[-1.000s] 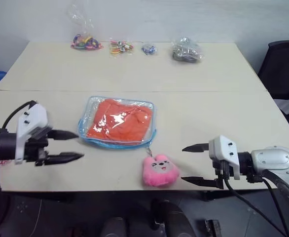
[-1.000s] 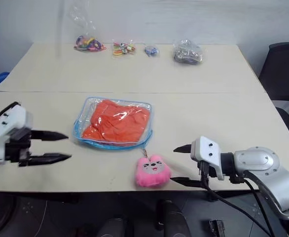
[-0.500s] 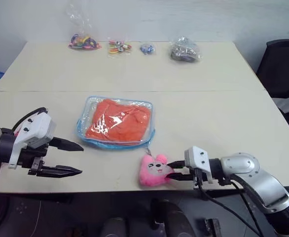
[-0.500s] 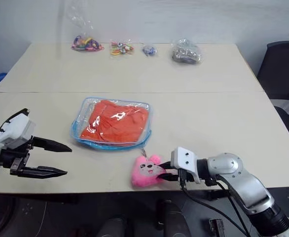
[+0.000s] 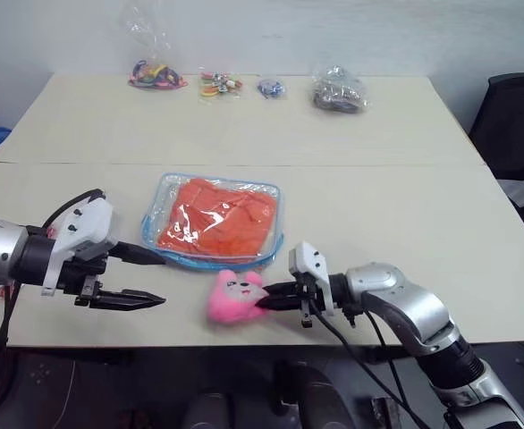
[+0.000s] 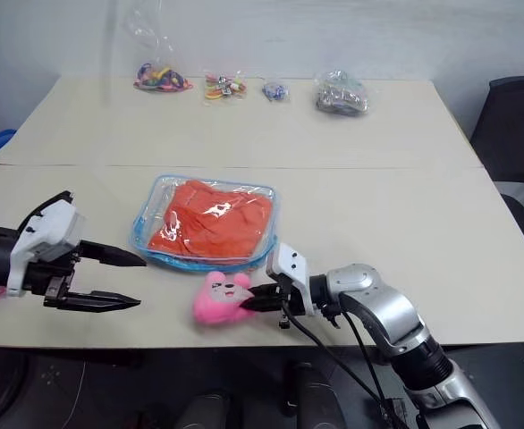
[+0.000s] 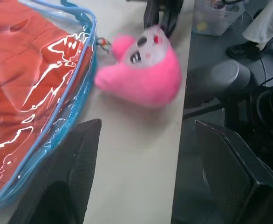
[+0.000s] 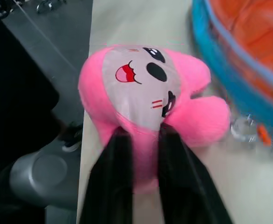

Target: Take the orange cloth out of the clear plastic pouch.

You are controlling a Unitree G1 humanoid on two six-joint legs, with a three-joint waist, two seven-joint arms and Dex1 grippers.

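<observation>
The bright orange soft fabric cloth (image 5: 215,224) is lying folded inside the flat clear plastic pouch with the light blue zipper border (image 5: 165,242), which is resting near the front of the cream-coloured table (image 5: 405,206); the border is appearing unbroken all round, so the pouch is judged to be zipped. A pink plush toy with a stitched face (image 5: 234,295) is being linked to the pouch's near corner by a small metal ring (image 8: 241,127), and it is being pinched between the two black fingers of the right gripper (image 5: 266,298), which are clamped into the plush. The left gripper (image 5: 142,279) is being held just beside the pouch's left edge, its fingers spread and grasping nothing.

The toy is judged to be serving as the zipper pull. For this step to be done well, the pull is best drawn along the line of the blue border, not upward, so that the slider is being run rather than the whole pouch dragged. The pouch is best pinned by the left gripper on its plastic edge, clear of the cloth, while the pull is being made. The plush is soft, so slipping is a risk.
</observation>
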